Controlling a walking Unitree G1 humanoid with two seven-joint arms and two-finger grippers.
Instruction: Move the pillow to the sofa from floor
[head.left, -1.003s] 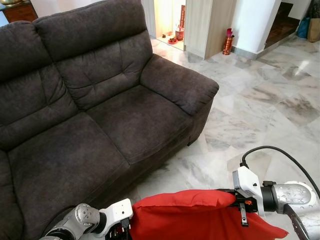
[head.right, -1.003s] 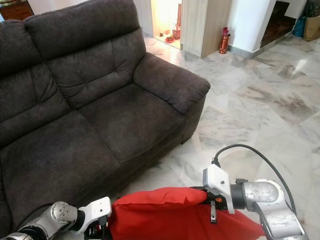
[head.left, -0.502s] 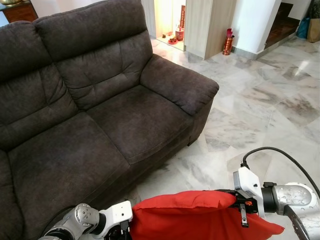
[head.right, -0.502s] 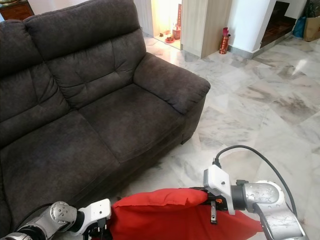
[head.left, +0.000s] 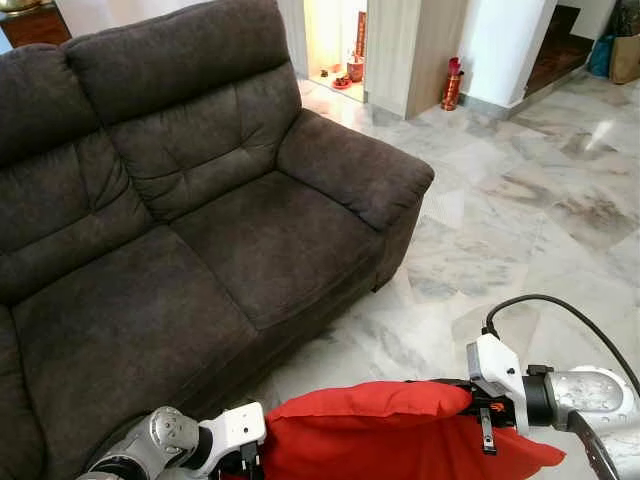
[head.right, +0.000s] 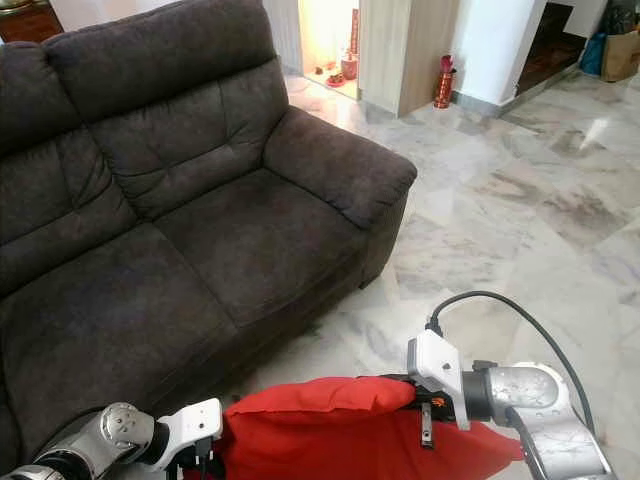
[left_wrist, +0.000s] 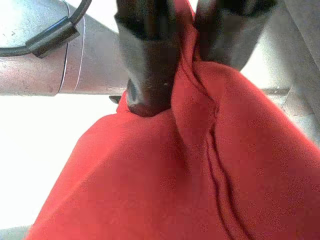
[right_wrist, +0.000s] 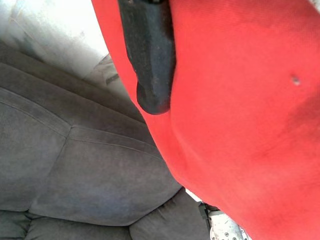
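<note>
A red pillow (head.left: 380, 430) hangs in the air in front of the dark grey sofa (head.left: 200, 230), just below the front edge of its seat. My left gripper (left_wrist: 185, 65) is shut on a bunched fold of the red fabric at the pillow's left end. My right gripper (head.left: 455, 386) holds the pillow's right end. One of its black fingers (right_wrist: 150, 60) lies pressed flat on the red cover, and the other is hidden behind the pillow. The sofa's seat cushions (head.left: 270, 240) are bare.
The sofa's armrest (head.left: 355, 170) sits ahead on the right. Marble floor (head.left: 520, 220) spreads to the right. A red vase (head.left: 453, 85) stands by a wooden partition (head.left: 410, 50), with stairs (head.left: 560, 40) and a bag (head.left: 628, 58) beyond. A black cable (head.left: 560, 305) loops over my right wrist.
The whole view has shifted slightly, so the camera moved. The pillow stays held between both grippers at about the same height.
</note>
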